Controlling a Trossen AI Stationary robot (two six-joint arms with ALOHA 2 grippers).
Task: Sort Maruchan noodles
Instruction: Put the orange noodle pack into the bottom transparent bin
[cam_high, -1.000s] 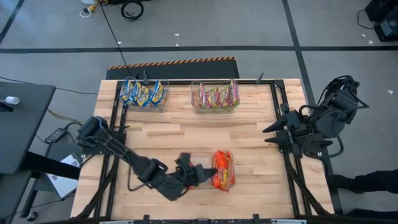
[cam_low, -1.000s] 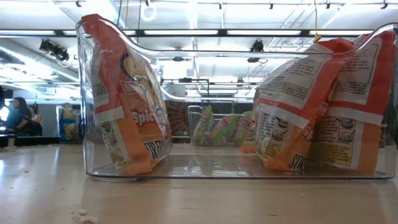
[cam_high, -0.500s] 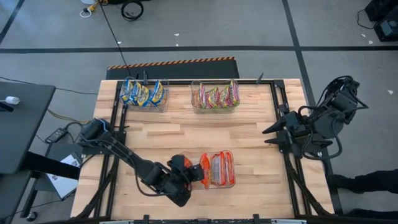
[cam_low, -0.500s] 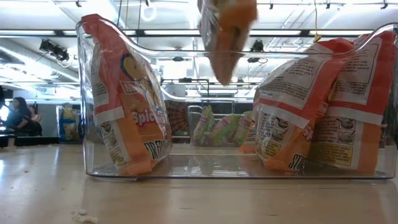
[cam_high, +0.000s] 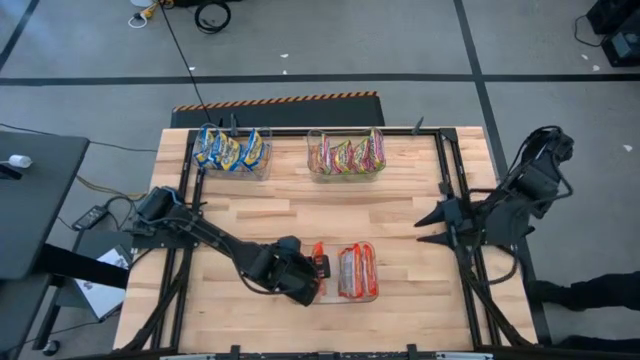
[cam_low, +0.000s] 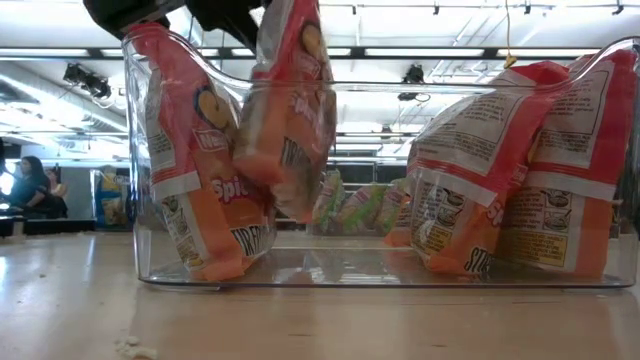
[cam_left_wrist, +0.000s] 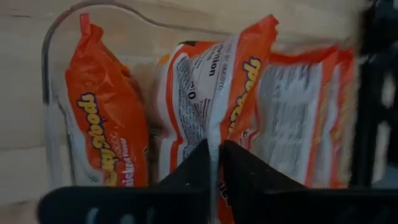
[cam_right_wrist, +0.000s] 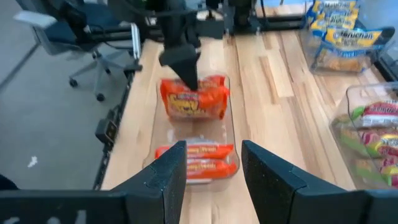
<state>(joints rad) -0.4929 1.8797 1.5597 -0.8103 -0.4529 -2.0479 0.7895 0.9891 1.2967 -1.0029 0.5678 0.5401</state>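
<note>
Orange packet (cam_low: 288, 110) hangs on end, long axis upright, pinched at its top seam by the left claw (cam_left_wrist: 214, 163) directly above it, inside the clear bin (cam_high: 368, 296) at the high view's lower centre, while the right claw (cam_right_wrist: 211, 163) moves with jaws apart at the counter's (cam_high: 300, 215) right edge

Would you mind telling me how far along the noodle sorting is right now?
Nearly done: blue packets and green-pink packets fill the two far bins, orange ones stand in the near bin. In hand: the left hand lowers another orange packet into it. No loose packets are visible on the table; the right hand is moving.
</note>
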